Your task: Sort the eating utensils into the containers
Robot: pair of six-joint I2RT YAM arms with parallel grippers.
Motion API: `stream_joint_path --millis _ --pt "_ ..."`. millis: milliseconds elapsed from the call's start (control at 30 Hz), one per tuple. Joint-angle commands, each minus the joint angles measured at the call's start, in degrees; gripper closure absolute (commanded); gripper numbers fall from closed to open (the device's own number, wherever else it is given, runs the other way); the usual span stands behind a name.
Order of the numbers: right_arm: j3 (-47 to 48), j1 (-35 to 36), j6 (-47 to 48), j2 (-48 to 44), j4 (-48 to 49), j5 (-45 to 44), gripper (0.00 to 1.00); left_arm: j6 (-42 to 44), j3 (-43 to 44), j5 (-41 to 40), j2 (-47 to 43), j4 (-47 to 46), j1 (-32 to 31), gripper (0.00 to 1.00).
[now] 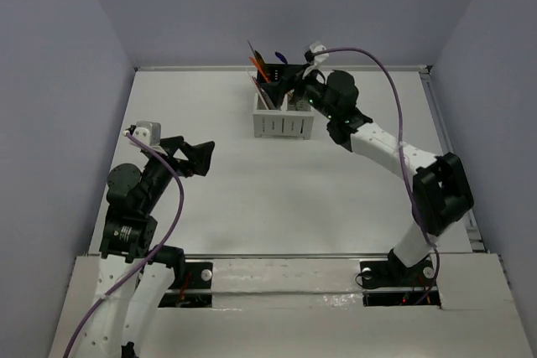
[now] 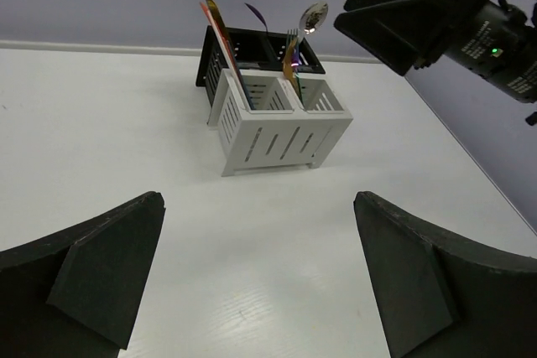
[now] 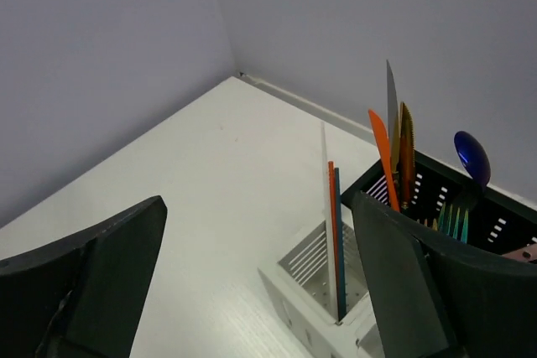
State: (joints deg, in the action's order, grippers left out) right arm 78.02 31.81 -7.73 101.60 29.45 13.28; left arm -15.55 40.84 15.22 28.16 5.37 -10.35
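Note:
The containers are a white slatted caddy [image 1: 284, 121] [image 2: 285, 136] with a black caddy [image 1: 277, 81] [image 2: 260, 46] [image 3: 503, 217] right behind it. In the right wrist view, white, orange and teal chopsticks [image 3: 332, 232] stand in a white compartment [image 3: 315, 266]. An orange knife [image 3: 382, 157], a silver knife [image 3: 391, 106], a gold knife [image 3: 406, 153] and a blue spoon [image 3: 471, 157] stand in the black one, and forks [image 3: 453, 222] stand in the white caddy's right compartment. My right gripper [image 1: 295, 81] [image 3: 256, 266] hovers open over the caddies, holding nothing. My left gripper [image 1: 204, 158] [image 2: 260, 241] is open above bare table, well short of the caddies.
The white table [image 1: 252, 199] ends at the back wall just behind the caddies, with side walls left and right. From the left wrist view the right gripper's fingers [image 2: 403, 18] hang above and to the right of a silver spoon [image 2: 315, 16].

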Motion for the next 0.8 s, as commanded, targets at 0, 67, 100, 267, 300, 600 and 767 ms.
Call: stream_joint_path --millis 0,67,100,267,300,600,767 --pt "-8.9 -0.3 -6.1 -10.7 2.8 3.8 0.00 -0.2 -0.7 3.5 -1.7 -4.9 0.4 0.01" --pt "-14.5 -0.3 -8.3 -17.4 0.6 2.4 0.00 -0.3 -0.9 4.7 -2.4 -5.0 0.4 0.01" --pt "-16.3 -0.3 -8.4 -19.6 -0.6 1.1 0.00 -0.3 -1.0 5.0 -2.6 -5.0 0.4 0.01" --pt "-23.3 -0.3 -8.1 -32.1 -13.3 -0.8 0.00 -0.8 -1.1 5.5 -3.1 -6.3 0.4 0.01" --pt "-24.3 -0.3 -8.2 -36.8 -17.5 -0.7 0.00 -0.8 -1.2 5.6 -3.3 -6.5 0.4 0.01" --pt "-33.5 -0.3 -11.4 -68.2 -33.6 -15.9 0.00 -0.7 -1.5 3.3 -5.3 -6.8 0.9 0.01" --pt "-34.1 -0.3 -13.0 -73.1 -37.4 -22.6 0.00 -0.1 -2.0 3.9 -6.0 -7.1 0.9 0.01"
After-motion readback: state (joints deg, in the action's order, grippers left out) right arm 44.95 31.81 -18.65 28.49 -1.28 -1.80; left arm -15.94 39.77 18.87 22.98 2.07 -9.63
